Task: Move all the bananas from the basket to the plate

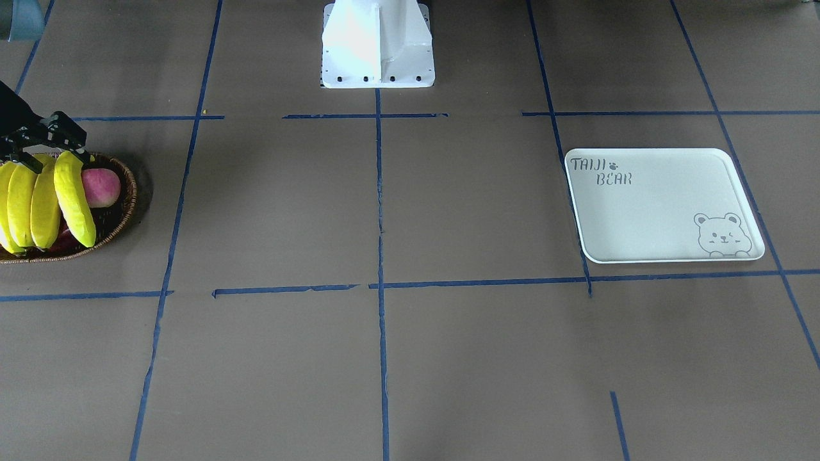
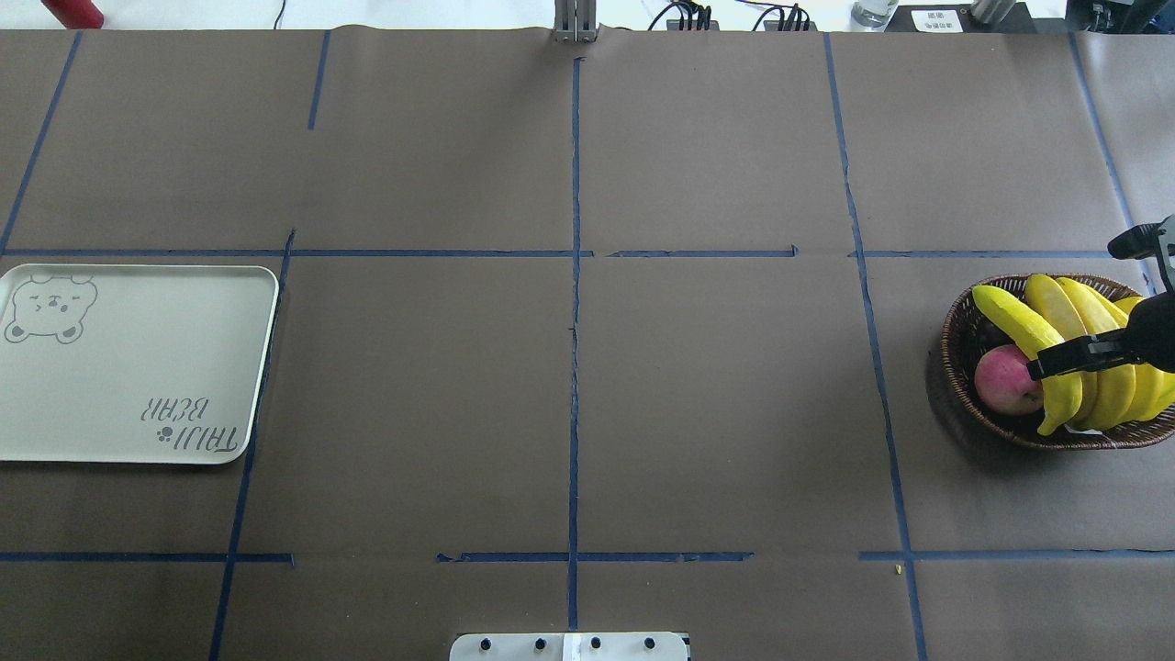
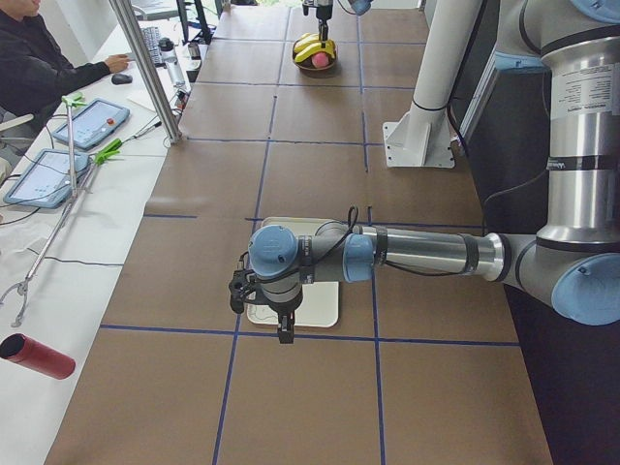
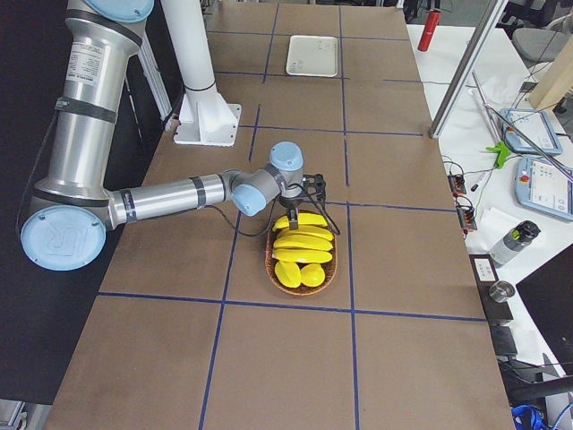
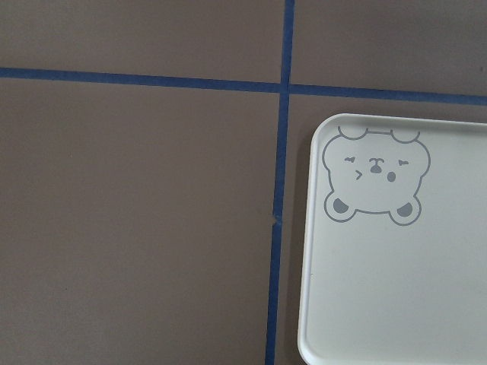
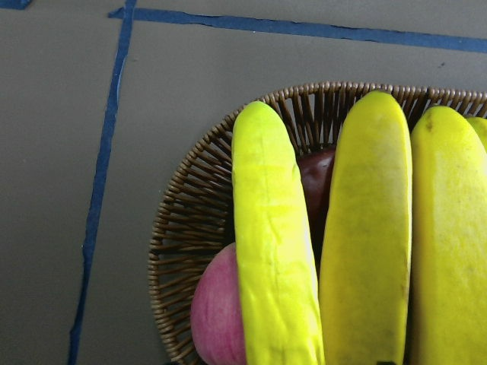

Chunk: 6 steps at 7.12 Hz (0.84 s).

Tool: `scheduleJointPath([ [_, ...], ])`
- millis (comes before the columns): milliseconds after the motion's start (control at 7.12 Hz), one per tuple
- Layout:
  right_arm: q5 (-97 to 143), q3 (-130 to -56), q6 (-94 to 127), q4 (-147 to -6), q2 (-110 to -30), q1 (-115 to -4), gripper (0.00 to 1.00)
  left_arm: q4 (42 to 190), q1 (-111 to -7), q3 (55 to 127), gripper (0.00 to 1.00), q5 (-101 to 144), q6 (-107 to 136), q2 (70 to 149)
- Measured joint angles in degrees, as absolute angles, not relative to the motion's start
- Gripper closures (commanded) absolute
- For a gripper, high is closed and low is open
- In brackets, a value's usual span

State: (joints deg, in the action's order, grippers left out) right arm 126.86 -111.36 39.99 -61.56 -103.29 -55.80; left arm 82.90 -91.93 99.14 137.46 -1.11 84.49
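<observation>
Bananas (image 6: 365, 243): four, bright yellow, side by side across the basket, filling the right wrist view from 12 to 6 o'clock. None is on the plate.
Basket (image 6: 190, 228): brown woven wicker at the 3 o'clock edge of the overhead view and the 9 o'clock edge of the front-facing view.
Apple (image 6: 217, 312): pink-red, in the basket under the outermost banana, at the basket's 9 o'clock side seen from overhead.
Dark red fruit (image 6: 316, 175): only a sliver shows between two bananas, so its kind cannot be told.
Right gripper (image 1: 54, 158): low over the bananas' ends at the basket's 12 o'clock rim in the front-facing view. Its black fingers stand apart, one on either side of the banana tops, and they clamp nothing.
Plate (image 1: 660, 205): pale off-white tray, bare, at 3 o'clock in the front-facing view and well apart from the basket.
Lettering (image 1: 599, 171): reads "TAIJI BEAR" with a small paw print, in the plate's 11 o'clock corner.
Bear drawing (image 1: 722, 235): grey outline in the plate's 5 o'clock corner.
Left gripper (image 3: 262, 320): hangs above the plate's near edge in the left side view. Its jaws are wide apart.
Tape lines (image 1: 380, 192): blue, forming a grid on the brown table.
</observation>
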Motion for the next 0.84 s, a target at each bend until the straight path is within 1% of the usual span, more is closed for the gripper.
scheduleJointPath([
  [141, 126.84, -111.25, 39.99, -61.64, -103.29, -55.57, 0.54, 82.94, -91.93, 98.98, 0.00, 137.46, -1.13, 84.52],
  [281, 126.81, -111.16, 39.95, -61.68, -103.28, -55.38, 0.85, 82.96, -91.93, 98.92, 0.00, 137.46, -1.14, 84.54],
  [422, 126.77, -111.07, 39.72, -61.67, -103.29, -55.21, 0.97, 82.96, -91.93, 98.90, 0.00, 137.46, -1.14, 84.55],
  [562, 126.79, -111.12, 39.42, -61.58, -103.33, -55.18, 1.00, 82.97, -91.93, 98.85, 0.00, 137.46, -1.14, 84.55],
  [843, 127.58, -112.21, 39.14, -61.38, -103.34, -55.70, 1.00, 82.97, -91.93, 98.81, 0.00, 137.46, -1.14, 84.55],
])
